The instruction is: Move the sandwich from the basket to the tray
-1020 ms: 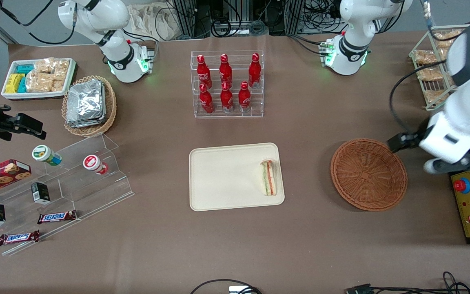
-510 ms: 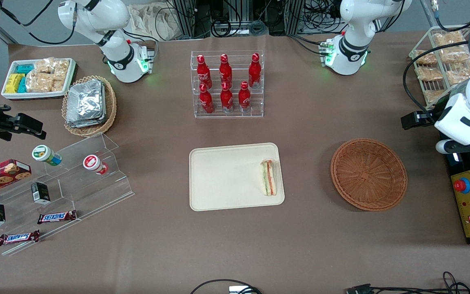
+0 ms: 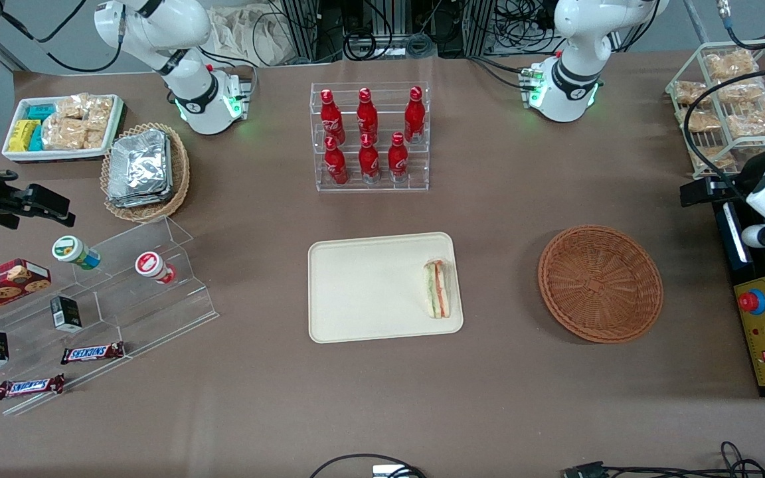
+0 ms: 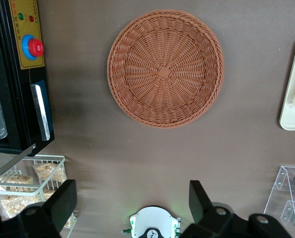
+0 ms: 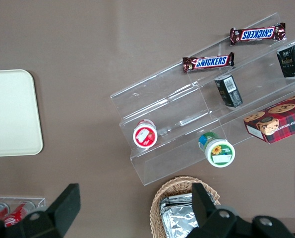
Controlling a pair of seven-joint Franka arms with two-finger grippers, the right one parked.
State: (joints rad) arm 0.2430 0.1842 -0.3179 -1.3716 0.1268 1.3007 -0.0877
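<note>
Claw (image 4: 132,206) of the left arm raised high above the brown table (image 3: 502,398) at the working arm's end, its two black fingers (image 4: 63,201) spread wide apart and gripping nothing. Directly below it in the wrist view, a round, shallow, orange-brown woven wicker basket (image 3: 599,283), holding nothing. Beside the basket toward the parked arm's end, clearly apart from it, a flat rectangular cream-beige plastic tray (image 3: 369,292) with rounded corners and a low rim. Small triangular sandwich (image 3: 437,288) of pale bread with orange-red and green filling layers lying on the tray, close against the short rim nearest the basket. Farther from the front camera than the tray, a clear acrylic rack of red bottles (image 3: 369,136).
</note>
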